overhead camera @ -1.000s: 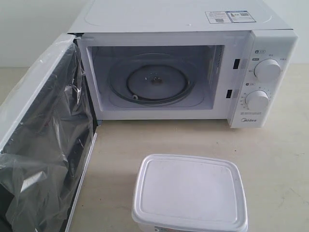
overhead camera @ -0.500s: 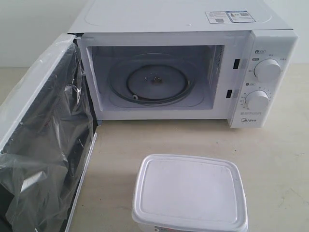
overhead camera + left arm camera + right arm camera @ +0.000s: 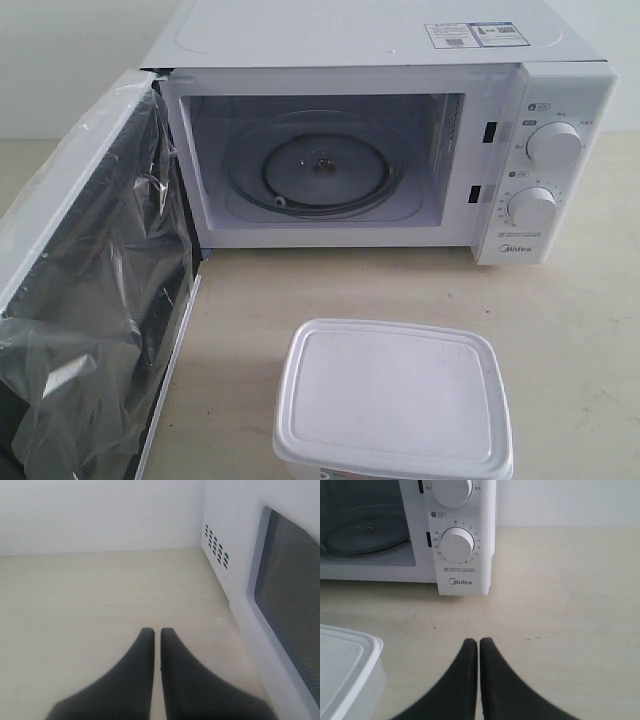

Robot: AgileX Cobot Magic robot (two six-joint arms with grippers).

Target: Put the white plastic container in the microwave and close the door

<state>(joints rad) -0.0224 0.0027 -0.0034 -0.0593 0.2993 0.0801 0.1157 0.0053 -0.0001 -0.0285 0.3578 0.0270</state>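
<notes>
The white plastic container point(image 3: 392, 400) stands lidded on the table in front of the microwave point(image 3: 380, 45), whose cavity shows the glass turntable point(image 3: 322, 170). The door point(image 3: 95, 290) is swung wide open to the left, covered in loose clear film. No gripper shows in the exterior view. In the right wrist view my right gripper point(image 3: 478, 642) is shut and empty above the table, beside a corner of the container point(image 3: 345, 672), facing the dials point(image 3: 456, 545). My left gripper point(image 3: 156, 631) is shut and empty, beside the door's outer face with its dark window point(image 3: 292, 610).
The beige table point(image 3: 560, 330) extends right of the container and left of the door. A white wall point(image 3: 100, 515) stands behind. Side vent holes point(image 3: 216, 547) of the microwave show in the left wrist view.
</notes>
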